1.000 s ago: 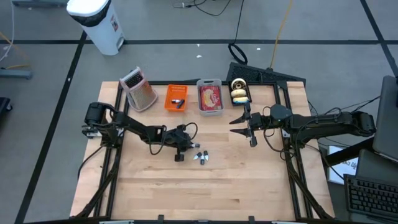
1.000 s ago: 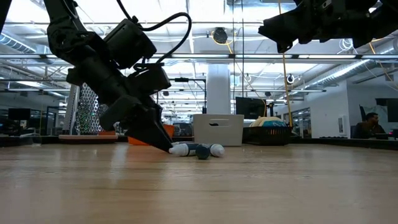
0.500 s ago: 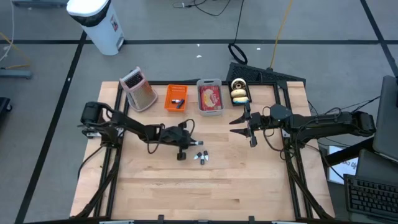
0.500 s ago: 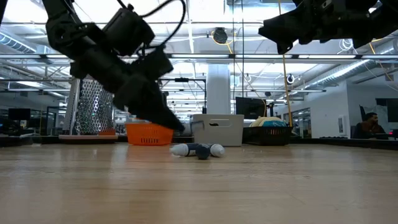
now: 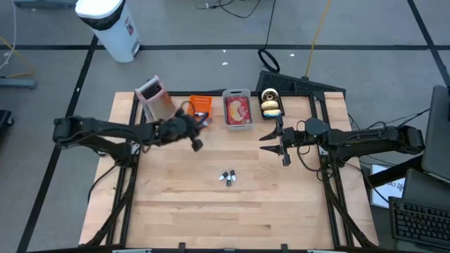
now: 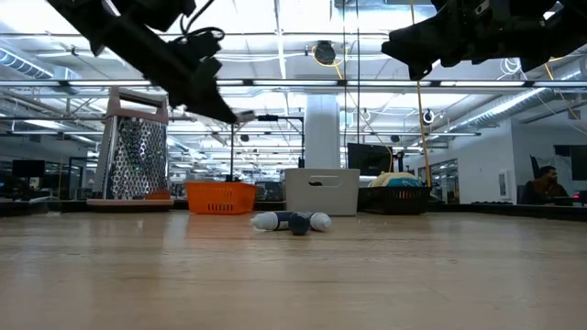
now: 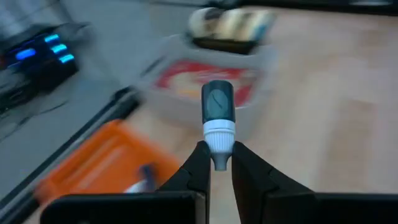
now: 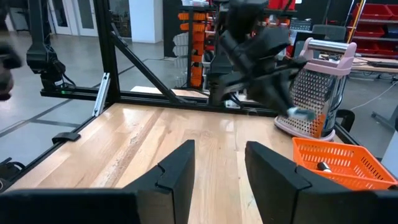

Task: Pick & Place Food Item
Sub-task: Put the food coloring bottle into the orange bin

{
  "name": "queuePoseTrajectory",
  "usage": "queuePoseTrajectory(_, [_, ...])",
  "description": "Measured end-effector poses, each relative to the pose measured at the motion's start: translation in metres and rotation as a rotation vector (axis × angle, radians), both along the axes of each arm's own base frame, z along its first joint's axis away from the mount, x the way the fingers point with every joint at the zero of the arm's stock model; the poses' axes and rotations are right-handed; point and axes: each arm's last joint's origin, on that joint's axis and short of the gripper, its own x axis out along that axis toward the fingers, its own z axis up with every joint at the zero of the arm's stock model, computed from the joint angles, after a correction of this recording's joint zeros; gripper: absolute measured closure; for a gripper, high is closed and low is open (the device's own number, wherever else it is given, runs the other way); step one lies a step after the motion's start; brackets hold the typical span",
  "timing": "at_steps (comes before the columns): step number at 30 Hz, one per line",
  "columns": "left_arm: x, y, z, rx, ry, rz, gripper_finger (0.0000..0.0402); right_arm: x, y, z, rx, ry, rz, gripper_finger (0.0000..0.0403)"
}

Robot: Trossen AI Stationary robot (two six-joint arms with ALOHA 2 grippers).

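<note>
the left pincer (image 5: 196, 144) has lifted off the tabletop (image 5: 281, 204) and swung to just beside the orange basket (image 5: 199, 105), pinching a small white-and-blue piece (image 7: 217, 123) between its tips. a second ago it was down at the cluster of pieces (image 5: 226, 177), which remains well short of the basket; so one item looks picked and on its way to a bin, with more left to fetch. the left arm reaches out raised and long from its side. the right pincer (image 5: 273, 137), fingers spread and empty, waits beyond the grey tray (image 5: 238, 93), off the basket's far side.
</note>
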Motion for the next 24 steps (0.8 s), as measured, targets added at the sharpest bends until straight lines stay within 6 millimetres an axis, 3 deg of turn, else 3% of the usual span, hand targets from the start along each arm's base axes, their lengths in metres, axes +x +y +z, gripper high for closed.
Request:
queuePoseTrajectory(4, [-0.016, 0.022, 0.001, -0.036, 0.025, 0.201, 0.0366, 0.0, 0.0, 0.0, -0.005, -0.001, 0.0, 0.0273])
queuePoseTrajectory(10, [-0.024, 0.055, -0.02, -0.174, 0.03, 0.415, 0.0366, 0.0, 0.0, 0.0, -0.005, -0.001, 0.0, 0.0273])
queuePoseTrajectory(16, [-0.017, 0.074, -0.043, -0.274, 0.035, 0.446, 0.0366, 0.0, 0.0, 0.0, 0.0, 0.0, 0.0, 0.0273])
queuePoseTrajectory(24, [-0.009, 0.08, -0.063, -0.311, 0.059, 0.45, 0.0362, 0.0, 0.0, 0.0, 0.002, 0.0, 0.0, 0.0273])
